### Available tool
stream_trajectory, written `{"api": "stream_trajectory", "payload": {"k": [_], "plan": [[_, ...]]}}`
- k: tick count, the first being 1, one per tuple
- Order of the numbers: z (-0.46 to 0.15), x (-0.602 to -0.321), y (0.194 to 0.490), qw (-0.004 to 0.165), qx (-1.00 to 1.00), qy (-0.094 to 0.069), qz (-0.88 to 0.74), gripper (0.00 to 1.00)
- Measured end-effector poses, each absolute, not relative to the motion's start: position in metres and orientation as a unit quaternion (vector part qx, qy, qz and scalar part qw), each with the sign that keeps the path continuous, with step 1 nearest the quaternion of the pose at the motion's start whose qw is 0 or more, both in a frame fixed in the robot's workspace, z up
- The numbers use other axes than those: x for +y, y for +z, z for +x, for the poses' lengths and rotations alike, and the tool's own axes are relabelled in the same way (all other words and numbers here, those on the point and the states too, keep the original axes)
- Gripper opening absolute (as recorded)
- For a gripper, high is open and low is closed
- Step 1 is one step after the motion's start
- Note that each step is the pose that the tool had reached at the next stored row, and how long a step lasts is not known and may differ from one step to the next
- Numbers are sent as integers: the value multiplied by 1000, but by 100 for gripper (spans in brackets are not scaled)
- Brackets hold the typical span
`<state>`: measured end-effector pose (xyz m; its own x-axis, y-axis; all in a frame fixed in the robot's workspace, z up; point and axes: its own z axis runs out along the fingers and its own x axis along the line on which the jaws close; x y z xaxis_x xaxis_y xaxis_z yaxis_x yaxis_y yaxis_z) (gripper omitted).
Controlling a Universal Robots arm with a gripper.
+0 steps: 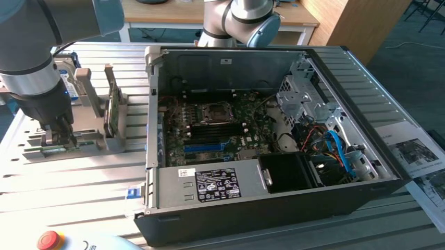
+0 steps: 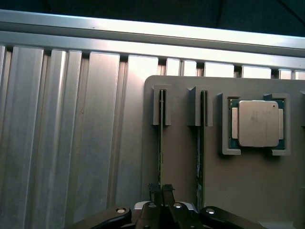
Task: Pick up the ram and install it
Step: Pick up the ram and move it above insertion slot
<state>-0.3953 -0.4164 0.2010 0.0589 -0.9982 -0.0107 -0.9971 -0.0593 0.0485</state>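
So the ram (image 2: 160, 143) is standing on its thin edge in a slot of the grey holder (image 2: 181, 143). It's the slot closest to the holder's outer edge, where the bare slatted table (image 2: 71, 143) starts. The gripper (image 2: 161, 188) is right on top of it, fingers (image 2: 167, 190) pinched together on the stick's upper edge, so it's clamped on the ram, which hasn't been lifted out of the slot.

A second stick (image 2: 200, 143) sits on edge in the next slot over, parallel to the first and just beside it but not touching. Past that, on the side away from the holder's outer edge, the square silver chip (image 2: 257, 124) lies flat in its own recess.

In the exterior view the arm (image 1: 35, 78) comes straight down onto the holder near the table's edge at the exterior view's left. The open PC case (image 1: 278, 208) lies in the middle of the table, board facing up. A red stop button (image 1: 49, 239) is at the near edge, and some printed sheets (image 1: 417, 151) lie by the far-right edge.
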Motion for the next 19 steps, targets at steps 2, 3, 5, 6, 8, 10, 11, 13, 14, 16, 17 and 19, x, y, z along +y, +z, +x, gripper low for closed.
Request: {"api": "stream_trajectory", "payload": {"k": [2,3,5,6,8,10,11,13,14,16,17,19], "plan": [[-395,-416,202,14,-686,-21,727,12],[-395,-416,203,14,-686,-21,727,12],[-395,-416,204,14,-686,-21,727,12],[-395,-416,204,14,-686,-21,727,12],[-395,-416,204,14,-686,-21,727,12],[-395,-416,205,14,-686,-21,727,12],[-395,-416,205,14,-686,-21,727,12],[-395,-416,206,14,-686,-21,727,12],[-395,-416,206,14,-686,-21,727,12],[-395,-416,207,14,-687,-21,727,12],[-395,-416,207,14,-687,-21,726,12],[-395,-416,209,15,-687,-21,726,12]]}}
